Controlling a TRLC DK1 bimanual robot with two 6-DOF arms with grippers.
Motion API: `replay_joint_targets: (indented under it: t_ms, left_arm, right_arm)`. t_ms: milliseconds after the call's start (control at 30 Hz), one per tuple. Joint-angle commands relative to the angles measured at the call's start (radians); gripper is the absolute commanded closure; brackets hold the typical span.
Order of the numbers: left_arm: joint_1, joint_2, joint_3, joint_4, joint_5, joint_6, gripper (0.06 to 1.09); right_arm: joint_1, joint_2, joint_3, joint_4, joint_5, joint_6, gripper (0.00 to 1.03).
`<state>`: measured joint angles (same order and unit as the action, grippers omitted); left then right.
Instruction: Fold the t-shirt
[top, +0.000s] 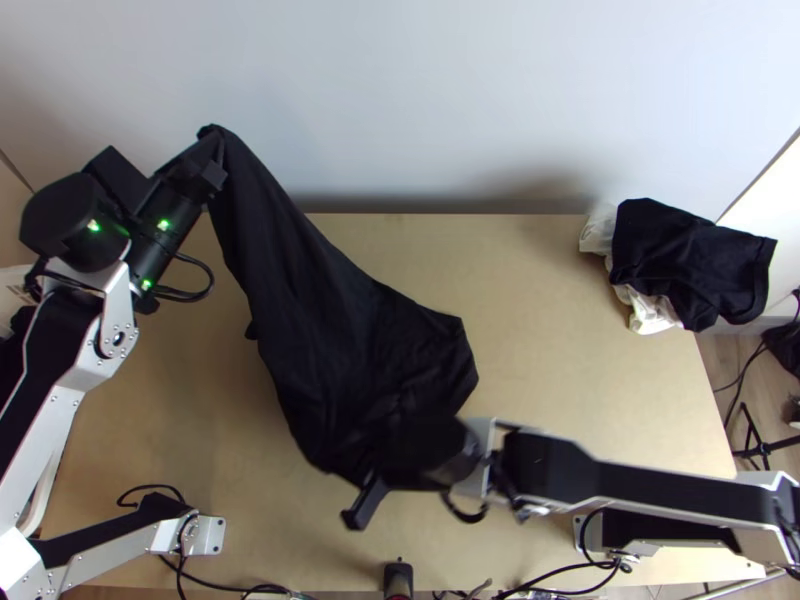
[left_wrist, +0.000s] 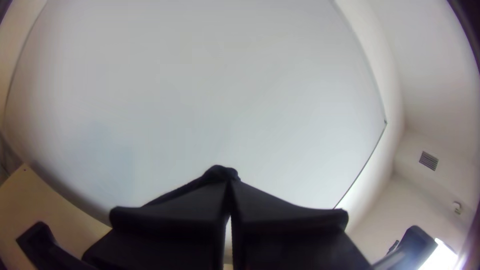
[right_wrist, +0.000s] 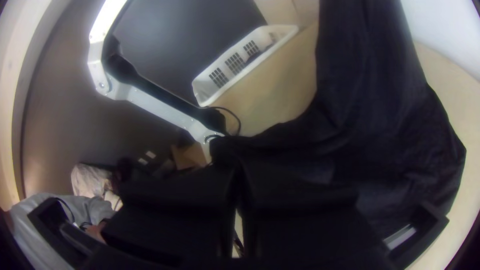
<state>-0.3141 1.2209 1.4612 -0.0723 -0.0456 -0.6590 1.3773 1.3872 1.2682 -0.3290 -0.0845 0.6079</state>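
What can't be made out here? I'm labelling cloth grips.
Black cloth T-shirt between the left gripper's fingers: left wrist view, the wide black fingers cover it.
Its part under the right gripper: top view, the gripper's dark body hides it.
Its neckline: top view, lost among dark folds.
Much of the crumpled white cloth: top view, black garment over it.

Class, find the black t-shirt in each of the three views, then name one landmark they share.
Top view: the black t-shirt slants from upper left to lower centre.
Left wrist view: a dark peak at the tips of the left claw.
Right wrist view: a broad drape beyond the right claw.
Shared landmark: the wooden table.
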Motion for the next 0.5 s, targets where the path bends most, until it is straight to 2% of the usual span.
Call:
replay_joint_targets:
  t_ms: [0, 167, 467]
  left_arm:
    - [-0.060, -0.004, -0.021, 0.049, -0.022, -0.036, 1.05]
    - [-0.183, 0.028, -0.029, 0.060, -0.023, -0.054, 1.05]
    - [-0.424, 0.232, -0.144, 0.230, -0.065, 0.068, 1.05]
  right_arm:
    - [0.069, 0.111, 0.010, 0.223, 0.054, -0.054, 1.00]
    - [0.068, 0.165, 0.109, 0.252, 0.054, -0.108, 1.00]
    - [0.086, 0.110, -0.023, 0.252, 0.068, 0.001, 1.00]
